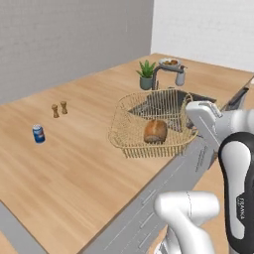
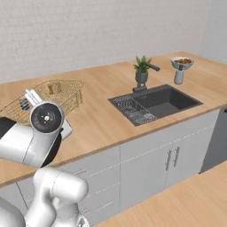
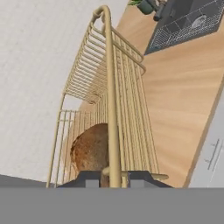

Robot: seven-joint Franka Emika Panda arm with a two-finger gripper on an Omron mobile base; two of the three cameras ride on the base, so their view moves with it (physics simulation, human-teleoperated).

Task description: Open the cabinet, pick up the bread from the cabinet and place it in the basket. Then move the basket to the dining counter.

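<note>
The tan wire basket [image 1: 133, 130] is over the light-wood dining counter [image 1: 74, 163], just left of the sink. The brown bread [image 1: 155, 131] lies inside it. My gripper [image 3: 114, 176] is shut on the basket's rim wire [image 3: 112, 109] at its near right side. In the hand view the rim wire runs up between the two dark fingertips [image 3: 89, 177], with the bread [image 3: 89, 151] behind the mesh. In the right base view my arm covers part of the basket [image 2: 60, 90]. Whether the basket rests on the wood or hangs just above it I cannot tell. White cabinet doors are in view below the counter.
A dark inset sink [image 2: 155, 102] with a grey faucet [image 2: 142, 76] and a potted plant [image 1: 146, 74] lies beyond the basket. A bowl on a stand [image 2: 181, 63] is at the back. A blue can [image 1: 38, 133] and two small shakers [image 1: 59, 109] stand at the left.
</note>
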